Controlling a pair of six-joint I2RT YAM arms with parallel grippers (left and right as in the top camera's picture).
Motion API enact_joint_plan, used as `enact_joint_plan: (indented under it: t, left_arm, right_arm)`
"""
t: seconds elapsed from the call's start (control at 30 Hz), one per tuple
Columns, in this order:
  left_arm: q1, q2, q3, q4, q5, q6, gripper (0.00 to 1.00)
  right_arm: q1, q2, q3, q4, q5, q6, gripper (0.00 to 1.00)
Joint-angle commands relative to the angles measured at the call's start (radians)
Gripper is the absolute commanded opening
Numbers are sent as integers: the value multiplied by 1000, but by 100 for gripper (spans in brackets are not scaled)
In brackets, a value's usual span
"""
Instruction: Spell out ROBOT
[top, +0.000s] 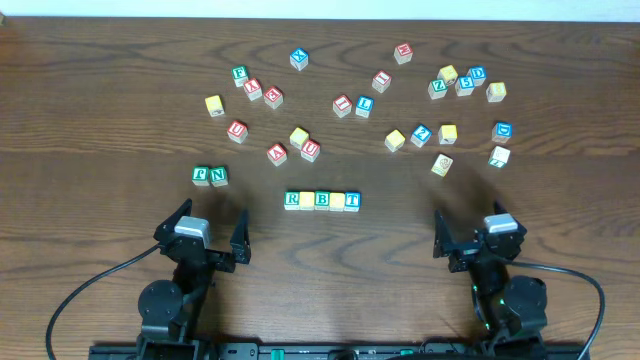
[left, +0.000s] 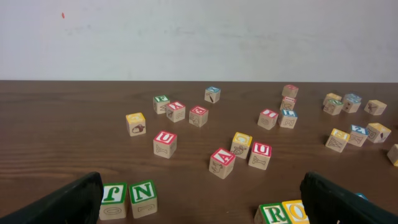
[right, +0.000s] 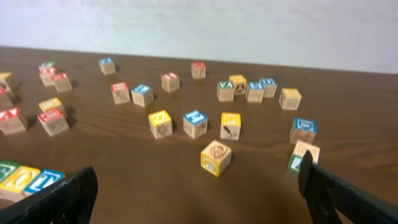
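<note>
A row of lettered wooden blocks (top: 322, 200) lies on the table's near middle: green R (top: 292, 200), yellow O, green B, a yellow block, blue T (top: 352, 200). In the left wrist view only the R (left: 271, 213) and O (left: 295, 211) show at the bottom right. My left gripper (top: 200, 240) is open and empty, left of the row. My right gripper (top: 470, 240) is open and empty, right of the row. In the right wrist view the row's end (right: 25, 179) shows at the lower left.
Two green blocks, J (top: 201, 175) and N (top: 219, 176), stand left of the row. Many loose letter blocks are scattered across the far half of the table, with a yellow one (top: 442, 164) nearest the right gripper.
</note>
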Motion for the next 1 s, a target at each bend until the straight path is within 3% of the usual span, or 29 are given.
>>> enact_joint_plan:
  t: [0.0,0.97]
  left_arm:
    - [4,-6,-16,-36,9,13,99]
    - [4,-9,-16,-34,9,13,99]
  right_arm:
    - [-6,-76,-2,-5,-6,14,99]
    - [-6,-76,-1,-4,-6,14,99]
